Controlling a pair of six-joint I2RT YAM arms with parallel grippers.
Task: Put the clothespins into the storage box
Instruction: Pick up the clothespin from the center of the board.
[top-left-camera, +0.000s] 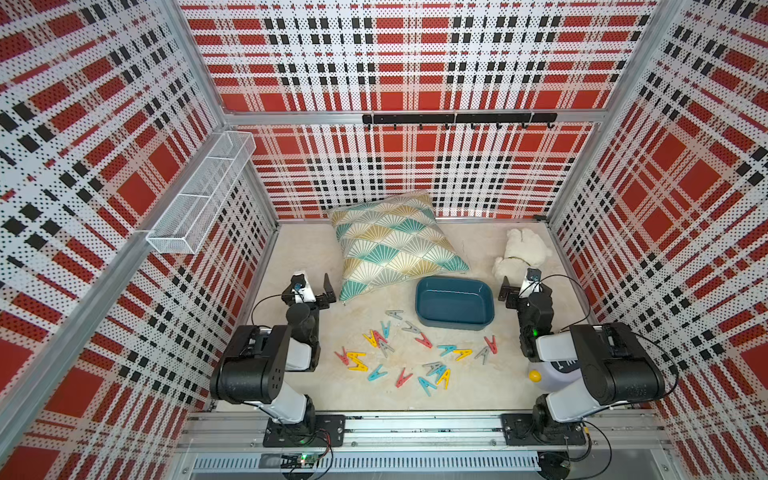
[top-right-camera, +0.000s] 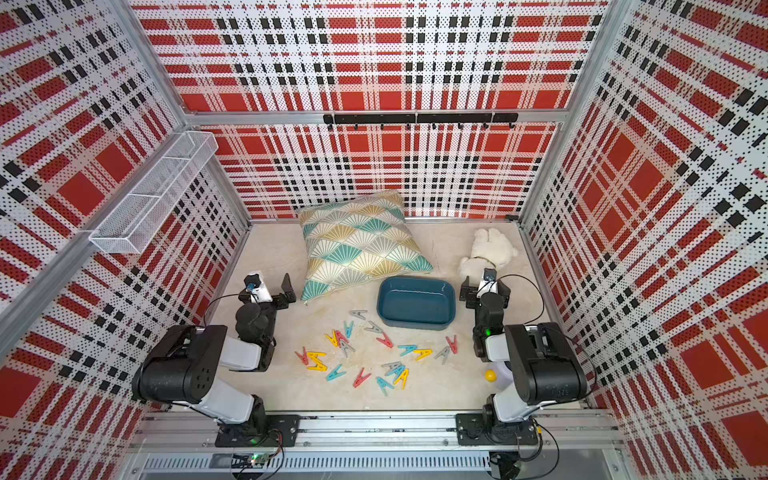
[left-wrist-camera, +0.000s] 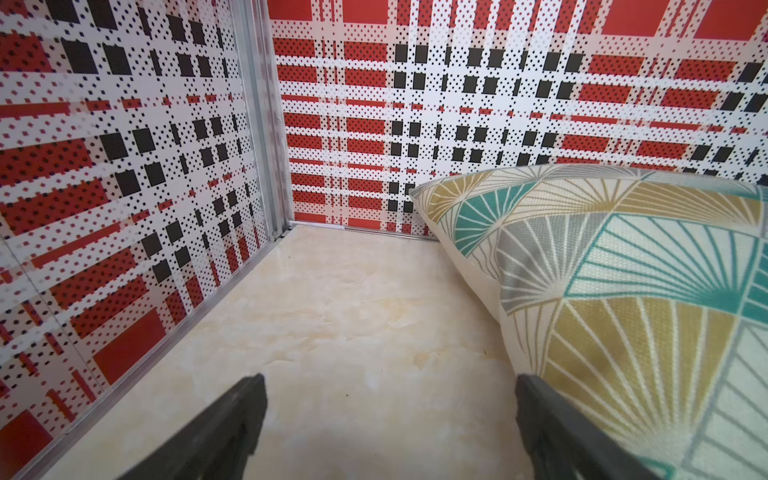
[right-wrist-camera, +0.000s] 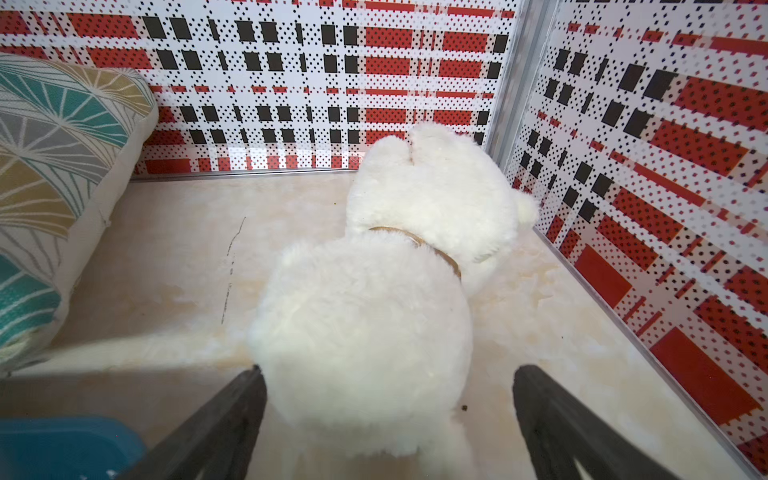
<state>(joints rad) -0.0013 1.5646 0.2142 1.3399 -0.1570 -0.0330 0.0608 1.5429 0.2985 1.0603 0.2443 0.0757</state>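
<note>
While left hand (left-wrist-camera: 388, 382) and right hand (right-wrist-camera: 388, 372) wide, empty: about twenty clothespins (top-left-camera: 424, 340), one empty storage box (top-left-camera: 455, 303).

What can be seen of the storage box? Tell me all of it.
The storage box is a shallow dark teal tub, seemingly smooth plastic, rectangular with rounded corners and a raised rim. It stands upright and empty on the pale table, seen in both top views, with the pillow behind it and the clothespins scattered in front. Whether the pillow's corner meets its rim is unclear.
</note>
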